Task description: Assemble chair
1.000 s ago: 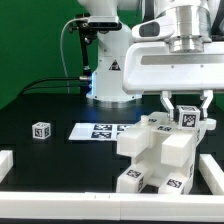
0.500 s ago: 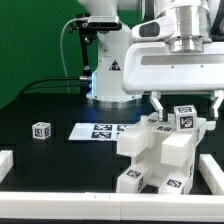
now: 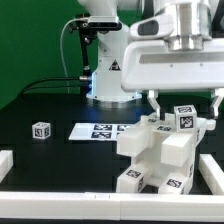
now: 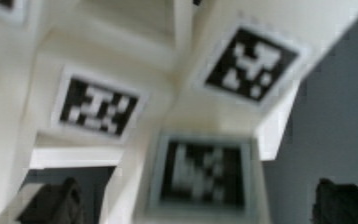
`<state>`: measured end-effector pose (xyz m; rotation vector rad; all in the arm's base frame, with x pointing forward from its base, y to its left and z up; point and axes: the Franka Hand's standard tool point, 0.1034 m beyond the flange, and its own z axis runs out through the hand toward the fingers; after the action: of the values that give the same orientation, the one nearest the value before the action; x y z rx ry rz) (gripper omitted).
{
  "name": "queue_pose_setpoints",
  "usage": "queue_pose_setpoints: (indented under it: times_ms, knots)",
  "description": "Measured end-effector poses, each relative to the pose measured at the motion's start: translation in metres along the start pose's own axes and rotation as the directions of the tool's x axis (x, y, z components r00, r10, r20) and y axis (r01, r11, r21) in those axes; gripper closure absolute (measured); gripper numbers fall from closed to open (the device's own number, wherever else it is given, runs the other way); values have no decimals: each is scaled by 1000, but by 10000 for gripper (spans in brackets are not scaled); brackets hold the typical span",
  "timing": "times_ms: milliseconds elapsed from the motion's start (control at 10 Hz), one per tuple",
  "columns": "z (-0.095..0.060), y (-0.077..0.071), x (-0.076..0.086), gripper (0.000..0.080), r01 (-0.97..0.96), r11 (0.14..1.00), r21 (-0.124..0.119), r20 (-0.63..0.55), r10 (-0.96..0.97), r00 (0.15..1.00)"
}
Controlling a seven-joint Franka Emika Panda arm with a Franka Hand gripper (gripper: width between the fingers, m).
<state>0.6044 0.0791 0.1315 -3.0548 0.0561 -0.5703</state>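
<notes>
The partly built chair point(image 3: 160, 150) is a stack of matte white tagged blocks at the exterior view's right. Its top piece point(image 3: 183, 117) stands upright with a tag facing the camera. My gripper point(image 3: 185, 103) hangs just above that piece, open wide, one finger on each side and touching nothing. In the wrist view the chair's tagged faces point(image 4: 194, 165) fill the picture, blurred, and the gripper point(image 4: 197, 205) shows two dark fingertips point(image 4: 51, 205) far apart, with a tagged face between them. A small tagged white cube point(image 3: 40, 130) lies alone on the dark table at the exterior view's left.
The marker board point(image 3: 95, 130) lies flat on the table left of the chair. The robot's base point(image 3: 105, 75) stands behind it. White bars edge the work area at the front point(image 3: 60, 206), left point(image 3: 5, 160) and right point(image 3: 210, 172).
The gripper was shut on the chair's top tagged piece a second ago. It has opened wide and let the piece go. The piece stays in place on the stack.
</notes>
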Motion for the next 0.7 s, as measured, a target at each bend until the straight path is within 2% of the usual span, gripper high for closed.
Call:
queue_pose_setpoints:
  times_ms: [300, 700]
  knots:
    - [2, -2, -5, 151, -37, 999, 12, 240, 33, 970]
    - [11, -9, -10, 151, -44, 999, 8, 261, 41, 965]
